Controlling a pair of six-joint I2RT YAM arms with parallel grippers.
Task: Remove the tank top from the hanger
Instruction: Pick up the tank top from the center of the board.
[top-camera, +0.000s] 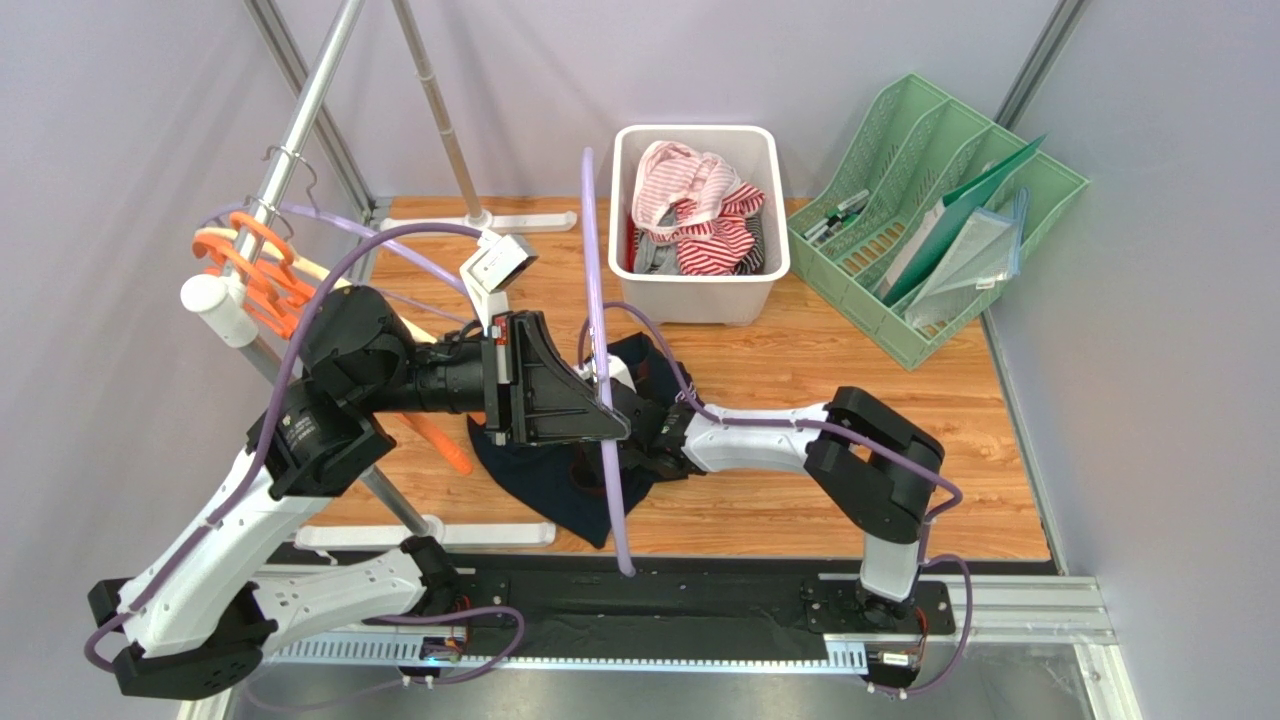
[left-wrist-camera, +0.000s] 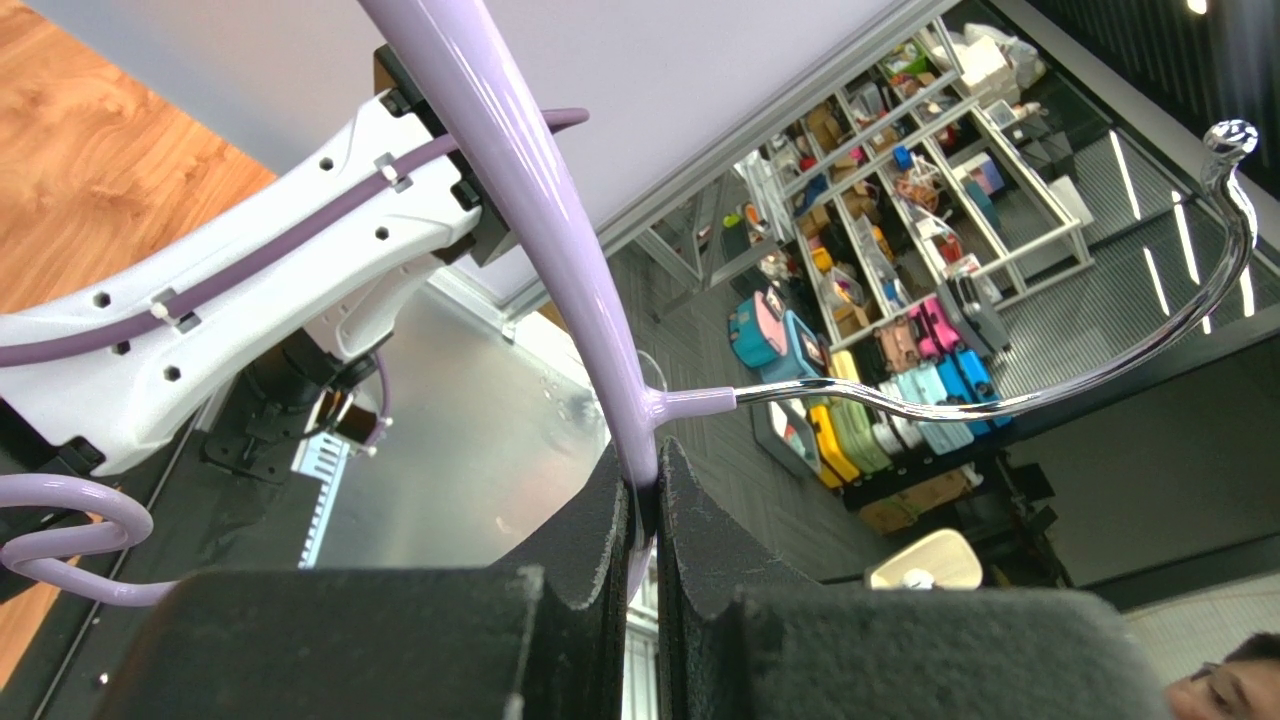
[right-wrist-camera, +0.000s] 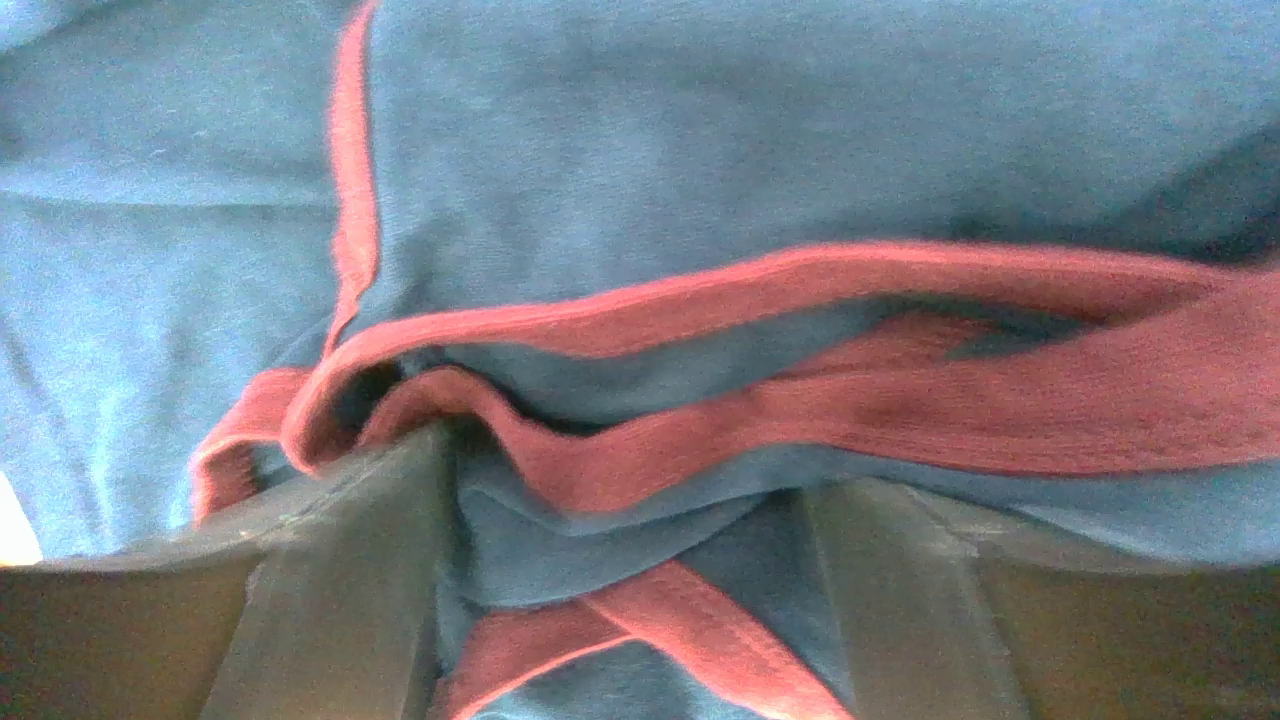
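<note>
**Left gripper** (left-wrist-camera: 643, 507): clamped shut on the neck of the lavender hanger (left-wrist-camera: 519, 180), holding it raised and bare, the cloth having already come away.

**Right gripper** (right-wrist-camera: 624, 488): jaws spread, straddling a bunched red-trimmed strap of the navy tank top (top-camera: 529, 483). The tank top lies heaped on the wooden table (top-camera: 842, 368) beneath the hanger. No strap still loops the hanger.

**Surroundings:** a white bin (top-camera: 691, 297) of striped clothes, a green file rack (top-camera: 857, 308) and orange hangers (top-camera: 263, 278) all stand apart. The crossing arms crowd the cloth.
</note>
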